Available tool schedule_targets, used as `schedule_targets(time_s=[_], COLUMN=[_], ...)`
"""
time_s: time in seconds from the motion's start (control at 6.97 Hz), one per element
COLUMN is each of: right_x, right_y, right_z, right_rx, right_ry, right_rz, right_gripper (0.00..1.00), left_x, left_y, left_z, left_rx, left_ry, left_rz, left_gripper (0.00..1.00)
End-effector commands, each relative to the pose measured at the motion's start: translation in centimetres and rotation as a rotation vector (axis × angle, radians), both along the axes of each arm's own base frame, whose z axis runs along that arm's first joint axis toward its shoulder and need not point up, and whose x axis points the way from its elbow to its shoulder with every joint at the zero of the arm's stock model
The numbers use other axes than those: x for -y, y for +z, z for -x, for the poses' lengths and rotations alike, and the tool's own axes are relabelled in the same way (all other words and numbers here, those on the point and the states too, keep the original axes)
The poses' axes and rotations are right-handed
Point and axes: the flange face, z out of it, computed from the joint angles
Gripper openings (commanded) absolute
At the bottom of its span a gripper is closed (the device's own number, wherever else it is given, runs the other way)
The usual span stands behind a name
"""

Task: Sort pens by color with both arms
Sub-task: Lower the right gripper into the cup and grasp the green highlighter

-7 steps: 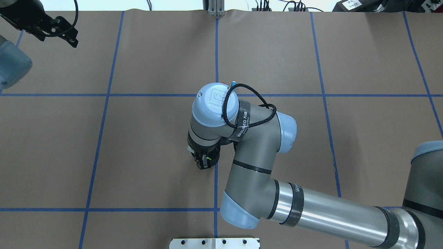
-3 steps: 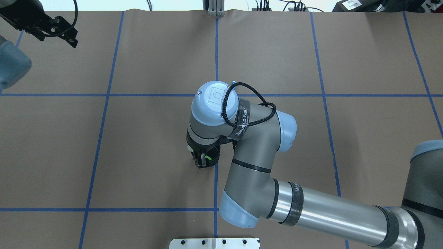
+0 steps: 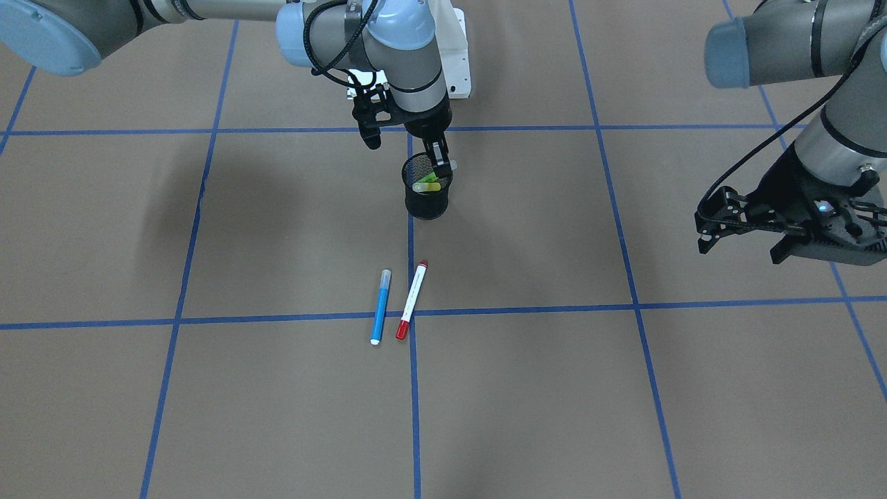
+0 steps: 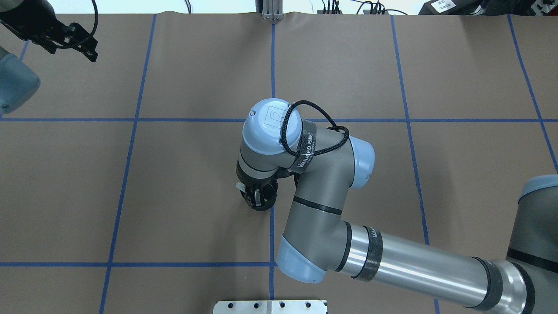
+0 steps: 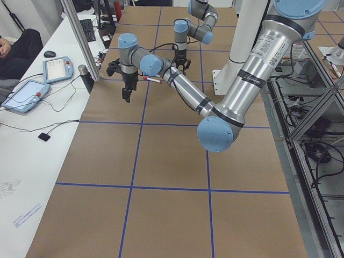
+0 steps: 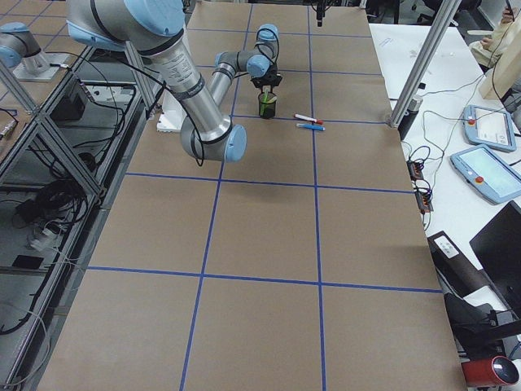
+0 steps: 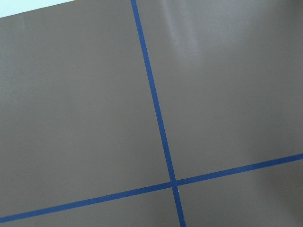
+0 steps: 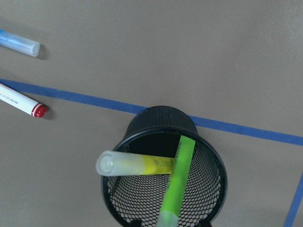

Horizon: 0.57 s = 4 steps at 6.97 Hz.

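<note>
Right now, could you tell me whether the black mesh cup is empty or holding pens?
Holding pens: the black mesh cup contains the yellow pen and the light green pen, both leaning against its rim.

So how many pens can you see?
4. The yellow pen and green pen stand in the black mesh cup; the blue pen and red-capped pen lie on the table.

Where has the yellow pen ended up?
The yellow pen leans inside the black mesh cup near the table's centre, crossing the light green pen, directly under the right gripper.
</note>
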Motion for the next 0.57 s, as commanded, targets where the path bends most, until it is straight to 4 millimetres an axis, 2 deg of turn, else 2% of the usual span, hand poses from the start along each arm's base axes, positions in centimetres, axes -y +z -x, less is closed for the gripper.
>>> schedule_targets(time_s=[0.0,0.43], right_x=[0.2,0.7], right_y=[0.0,0.4], right_z=[-0.1,1.2], right_rx=[0.0,0.044], right_ry=[0.008,0.036], right_rz=[0.002,0.024], right_gripper=[0.51,0.52], left_x=[0.0,0.0], left_y=[0.2,0.3], left_z=[-0.1,-0.2], left_rx=[0.001,0.002], left_ry=[0.001,0.001], left_rz=[0.003,0.007], left_gripper=[0.99,0.99])
